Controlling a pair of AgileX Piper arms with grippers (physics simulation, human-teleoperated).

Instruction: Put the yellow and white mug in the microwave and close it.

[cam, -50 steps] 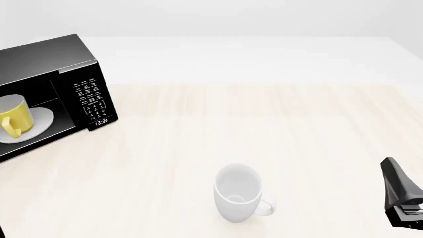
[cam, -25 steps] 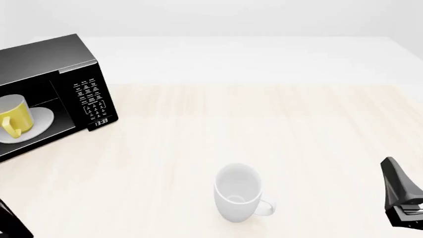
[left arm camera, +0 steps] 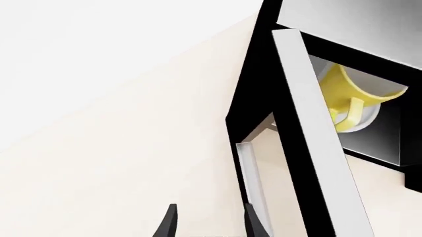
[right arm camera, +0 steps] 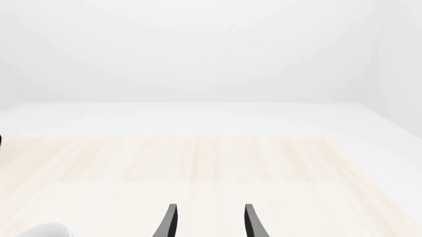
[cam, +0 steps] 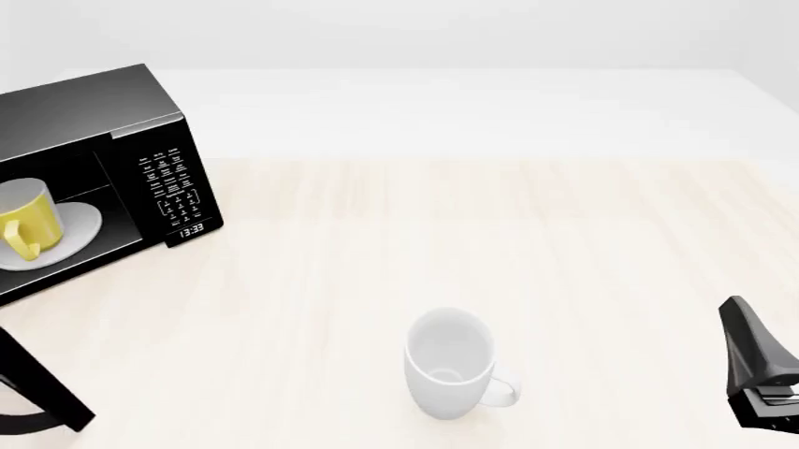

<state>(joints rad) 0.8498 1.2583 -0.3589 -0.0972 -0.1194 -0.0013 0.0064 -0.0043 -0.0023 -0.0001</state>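
I see the microwave at the tabletop's far left, its door swung out toward my side. Inside it, the mug sits on the plate. A second mug stands near centre, closer to me, well right of the microwave.

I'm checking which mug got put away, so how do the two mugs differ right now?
The yellow and white mug is yellow outside; the white mug is white all over. The yellow one sits on the plate inside the open microwave; the white one stands on the bare table. Both stand upright and have one handle.
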